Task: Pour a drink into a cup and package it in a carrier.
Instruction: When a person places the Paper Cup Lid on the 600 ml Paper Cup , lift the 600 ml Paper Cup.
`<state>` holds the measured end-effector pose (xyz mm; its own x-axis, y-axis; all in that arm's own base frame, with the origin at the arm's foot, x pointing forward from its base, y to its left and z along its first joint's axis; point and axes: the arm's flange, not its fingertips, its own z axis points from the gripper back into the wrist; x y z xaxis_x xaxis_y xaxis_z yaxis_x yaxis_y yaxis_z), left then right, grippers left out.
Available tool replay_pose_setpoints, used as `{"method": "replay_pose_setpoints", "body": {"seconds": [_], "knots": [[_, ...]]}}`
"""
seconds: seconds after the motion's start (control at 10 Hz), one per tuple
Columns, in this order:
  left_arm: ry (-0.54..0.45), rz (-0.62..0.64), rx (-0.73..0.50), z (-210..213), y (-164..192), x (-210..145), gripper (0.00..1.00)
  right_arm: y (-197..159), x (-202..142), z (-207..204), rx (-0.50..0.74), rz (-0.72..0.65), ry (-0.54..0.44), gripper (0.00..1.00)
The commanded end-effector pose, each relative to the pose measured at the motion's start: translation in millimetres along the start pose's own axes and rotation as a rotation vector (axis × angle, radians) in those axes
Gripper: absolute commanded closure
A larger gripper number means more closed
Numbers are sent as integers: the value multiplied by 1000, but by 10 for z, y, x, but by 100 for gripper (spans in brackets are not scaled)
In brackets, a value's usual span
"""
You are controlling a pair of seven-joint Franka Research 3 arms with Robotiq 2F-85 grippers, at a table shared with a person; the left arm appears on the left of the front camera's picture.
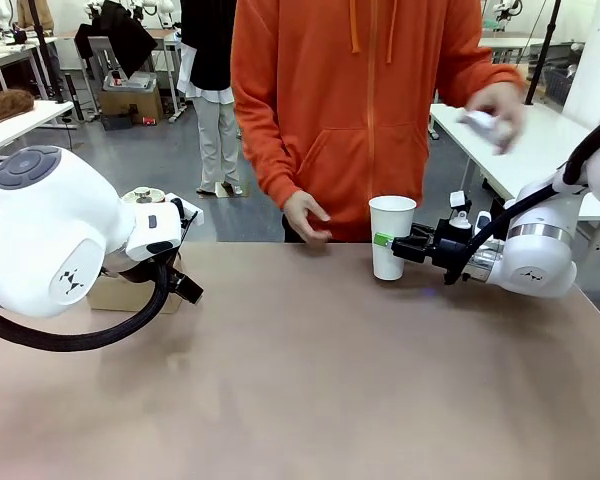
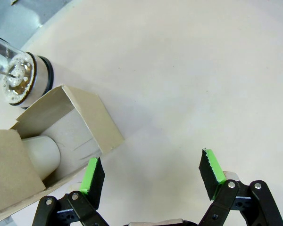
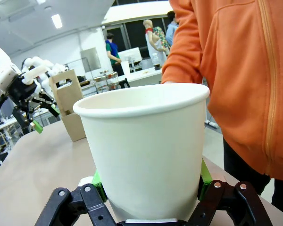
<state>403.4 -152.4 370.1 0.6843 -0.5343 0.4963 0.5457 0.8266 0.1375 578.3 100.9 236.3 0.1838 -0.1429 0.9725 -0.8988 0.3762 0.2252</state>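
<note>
Front view: got the tall plain white paper cup (image 1: 391,225) upright on the table (image 1: 300,380), pinched by the right gripper (image 1: 385,240). Left wrist view: seeing the left gripper (image 2: 151,172) spread wide beside the brown cardboard carrier (image 2: 85,117) and clear glass carafe (image 2: 21,80). Right wrist view: same pinch, can't see the bottom inside, but probably post-pour, with the person putting the lid on next.

Two arms (image 1: 55,235) (image 1: 540,255), two grippers: left gripper (image 2: 151,172), right gripper (image 3: 151,181); four green pads (image 2: 212,167). Two cups: tall cup (image 1: 392,235), second cup (image 2: 41,155); one carrier (image 2: 92,117), one carafe (image 2: 19,77). One person (image 1: 365,100), two hands (image 1: 305,217) (image 1: 495,108), one small white item (image 1: 477,120), one table (image 1: 300,390).
</note>
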Motion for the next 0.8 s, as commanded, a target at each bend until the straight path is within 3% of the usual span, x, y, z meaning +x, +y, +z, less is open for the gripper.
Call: {"method": "replay_pose_setpoints", "body": {"seconds": [0.0,0.7], "knots": [[-1,0,-2,4,1,-1,0,48,39,-23,4,11,-4,19],[-1,0,-2,4,1,-1,0,48,39,-23,4,11,-4,19]]}}
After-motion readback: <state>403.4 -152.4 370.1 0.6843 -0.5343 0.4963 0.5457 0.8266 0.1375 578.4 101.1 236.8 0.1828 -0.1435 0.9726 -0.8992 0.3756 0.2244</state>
